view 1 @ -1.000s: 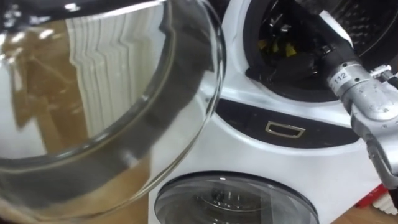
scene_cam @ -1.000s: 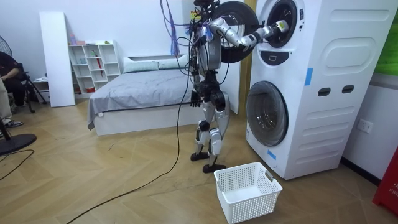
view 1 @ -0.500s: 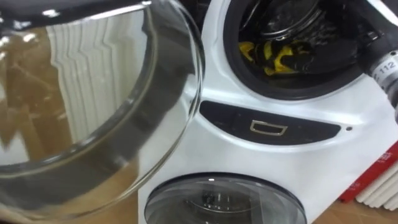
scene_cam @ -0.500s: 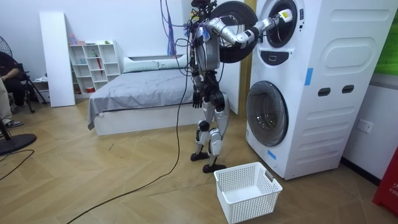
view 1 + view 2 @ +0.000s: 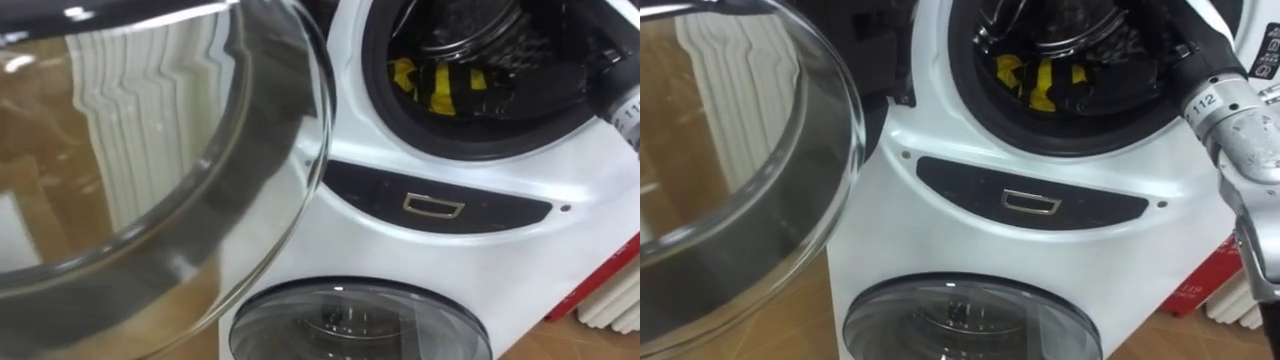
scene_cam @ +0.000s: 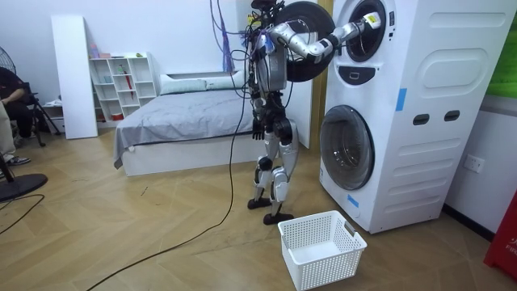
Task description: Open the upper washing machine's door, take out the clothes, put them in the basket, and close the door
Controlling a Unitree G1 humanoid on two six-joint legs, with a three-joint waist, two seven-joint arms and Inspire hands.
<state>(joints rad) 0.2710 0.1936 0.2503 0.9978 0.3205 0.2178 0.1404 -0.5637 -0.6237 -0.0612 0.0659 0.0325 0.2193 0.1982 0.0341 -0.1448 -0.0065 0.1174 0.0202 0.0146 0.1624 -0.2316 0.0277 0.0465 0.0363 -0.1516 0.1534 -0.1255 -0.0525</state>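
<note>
You see the wooden floor (image 6: 161,234) bearing the stacked washing machine (image 6: 412,113); a white laundry basket (image 6: 321,246) sits just before that machine, and a bed (image 6: 186,129) stands well apart from it.

Pretty ordinary bedroom tbh: warm brown herringbone wood floor (image 6: 121,234) across the lower frame; low bed with a grey cover (image 6: 178,121) mid-left, against the plain white wall (image 6: 161,32); white cube shelf unit (image 6: 121,81) left of it; tall white slab-like cabinet (image 6: 69,77) just beside that; light's bright and even.
</note>
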